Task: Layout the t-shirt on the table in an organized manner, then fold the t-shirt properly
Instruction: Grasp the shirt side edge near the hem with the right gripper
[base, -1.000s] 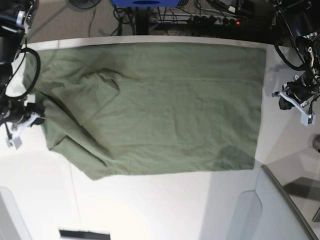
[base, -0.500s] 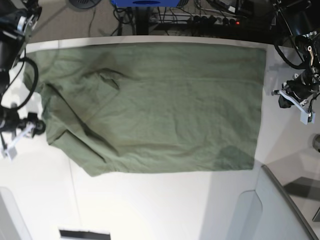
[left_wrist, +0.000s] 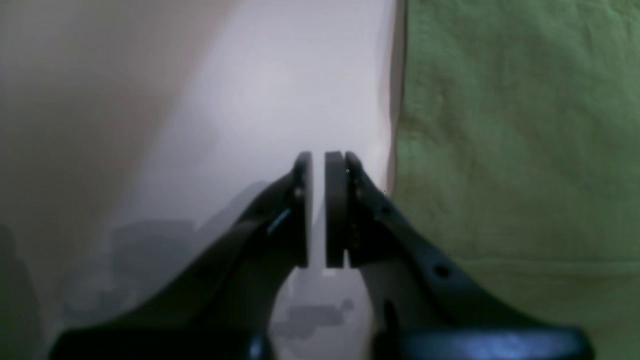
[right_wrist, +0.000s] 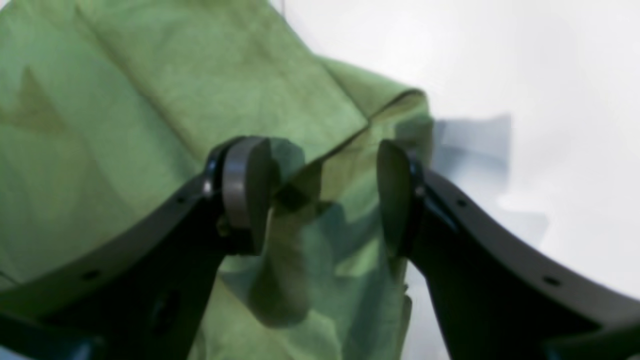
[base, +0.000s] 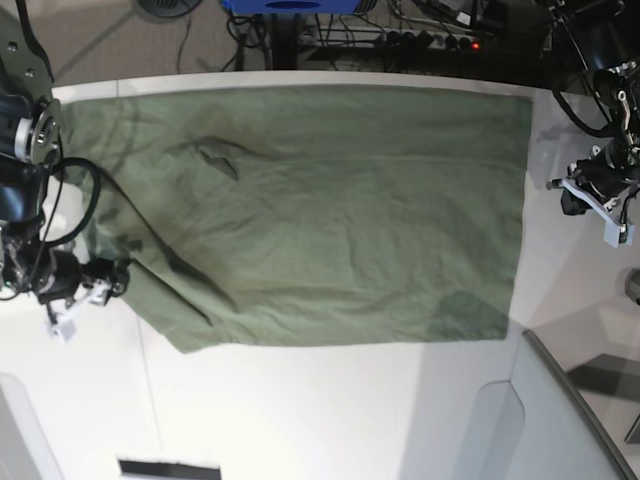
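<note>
Spanning white table (base: 300, 410) — t-shirt (base: 330, 210) (cables behind (base: 420, 30))

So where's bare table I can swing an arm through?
Bare table runs between the t-shirt and grey panel, plus the strip around the left gripper. It is crowded where the right gripper straddles the shirt's edge.

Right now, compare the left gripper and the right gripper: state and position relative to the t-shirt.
The left gripper has its jaws nearly together with nothing between them; the right gripper has its jaws spread wide. The left gripper sits over bare table, beside the straight edge of the t-shirt; the right gripper straddles a folded corner of the t-shirt. Shared: both have dark, curved fingers and are at the shirt's outer edges.
</note>
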